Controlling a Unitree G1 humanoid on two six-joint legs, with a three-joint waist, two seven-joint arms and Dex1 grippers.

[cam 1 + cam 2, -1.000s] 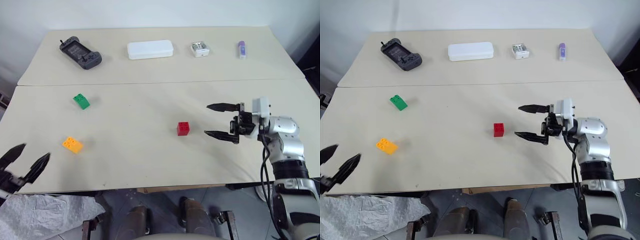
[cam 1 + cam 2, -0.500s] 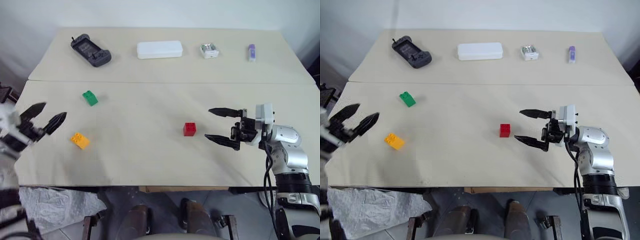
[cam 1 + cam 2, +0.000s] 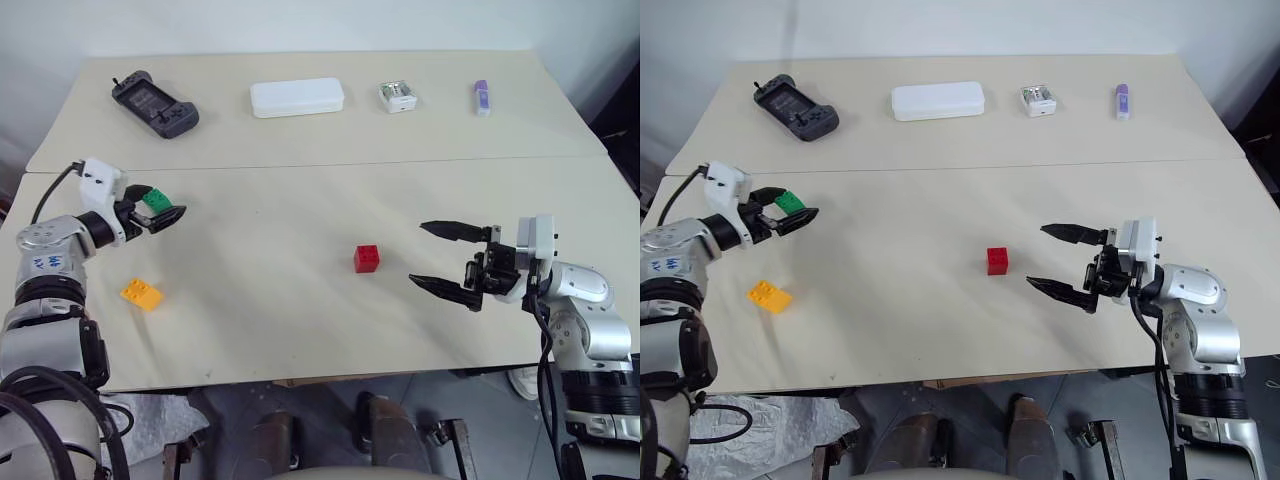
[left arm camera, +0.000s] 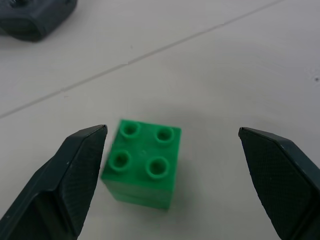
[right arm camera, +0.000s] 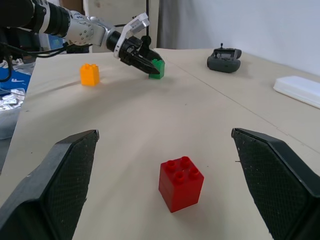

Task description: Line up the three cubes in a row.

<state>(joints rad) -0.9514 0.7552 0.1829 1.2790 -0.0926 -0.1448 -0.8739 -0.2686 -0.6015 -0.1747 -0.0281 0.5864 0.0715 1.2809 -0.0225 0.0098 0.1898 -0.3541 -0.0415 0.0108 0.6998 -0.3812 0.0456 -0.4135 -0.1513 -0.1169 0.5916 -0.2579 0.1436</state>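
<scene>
At the left of the head view the left gripper (image 3: pixel 160 212) straddles the green cube (image 4: pixel 143 163), its fingers apart and not pressing the block, which sits on the table (image 3: pixel 300 300). The orange-yellow cube (image 3: pixel 141 294) lies at lower left, the red cube (image 3: pixel 366 258) at centre. The right gripper (image 3: pixel 440 257), fingers spread wide, hangs right of the red cube.

Silver jointed arms with black cables; white wrist blocks; black pointed claws.
</scene>
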